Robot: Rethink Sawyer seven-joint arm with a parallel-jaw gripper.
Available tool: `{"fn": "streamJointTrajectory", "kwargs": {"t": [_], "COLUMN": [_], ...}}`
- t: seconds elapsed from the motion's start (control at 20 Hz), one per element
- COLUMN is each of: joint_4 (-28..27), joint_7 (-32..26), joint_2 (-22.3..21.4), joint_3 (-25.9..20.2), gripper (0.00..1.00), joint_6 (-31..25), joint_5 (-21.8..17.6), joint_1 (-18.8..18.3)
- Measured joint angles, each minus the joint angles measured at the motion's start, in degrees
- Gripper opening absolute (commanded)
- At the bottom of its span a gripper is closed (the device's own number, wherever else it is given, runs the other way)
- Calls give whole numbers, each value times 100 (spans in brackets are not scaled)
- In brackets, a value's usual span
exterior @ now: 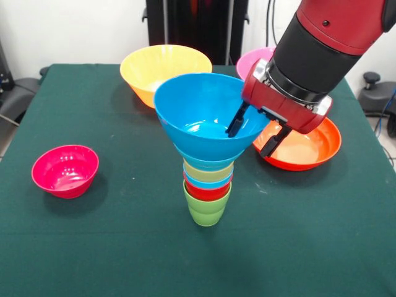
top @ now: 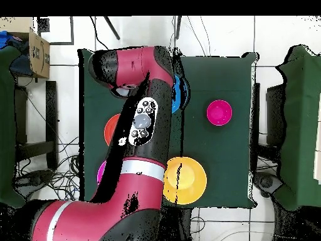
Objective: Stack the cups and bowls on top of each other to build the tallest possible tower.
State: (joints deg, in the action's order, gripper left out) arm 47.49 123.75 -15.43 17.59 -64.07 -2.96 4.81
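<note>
Glossy plastic, sorted by position as you face the robot. Item one: the tower (exterior: 208,179), at table centre, a lime green cup (exterior: 206,210) at its foot, then red, light blue and yellowish rims nested upward, a small light blue bowl above those, and the medium blue bowl (exterior: 207,114) seated on top, mouth up. Item two: the gripper (exterior: 255,133), at 3 o'clock of that blue bowl; its fingers straddle the bowl's wall, one inside, one outside, spread fully. They are not pinching the rim.

Item three: small magenta bowl (exterior: 65,170), at 9 o'clock of the tower, well apart, upright. Item four: large yellow-orange bowl (exterior: 164,71), at 11 o'clock, behind the tower. Item five: wide red-orange bowl (exterior: 300,143), at 3 o'clock, partly behind the gripper. Item six: large pink bowl (exterior: 253,62), at 1 o'clock, mostly hidden by the arm.

Step in hand, judged: seating the blue bowl. Your next move calls for a straight lift clear of the rim without nudging the narrow column, then a wider bowl.
</note>
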Motion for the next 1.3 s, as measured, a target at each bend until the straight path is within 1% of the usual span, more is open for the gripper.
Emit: {"fn": "streamJointTrajectory", "kwargs": {"t": [0.35,0.85,1.05,1.3], "joint_4": [-1,-13,-13,-13], "joint_7": [0,0,0,0], "joint_2": [-13,-144,-234,-375], "joint_3": [32,120,123,123], "gripper": [100,100,100,100], "joint_6": [-122,-795,-916,-921], "joint_5": [122,148,149,149], "joint_1": [0,0,0,0]}}
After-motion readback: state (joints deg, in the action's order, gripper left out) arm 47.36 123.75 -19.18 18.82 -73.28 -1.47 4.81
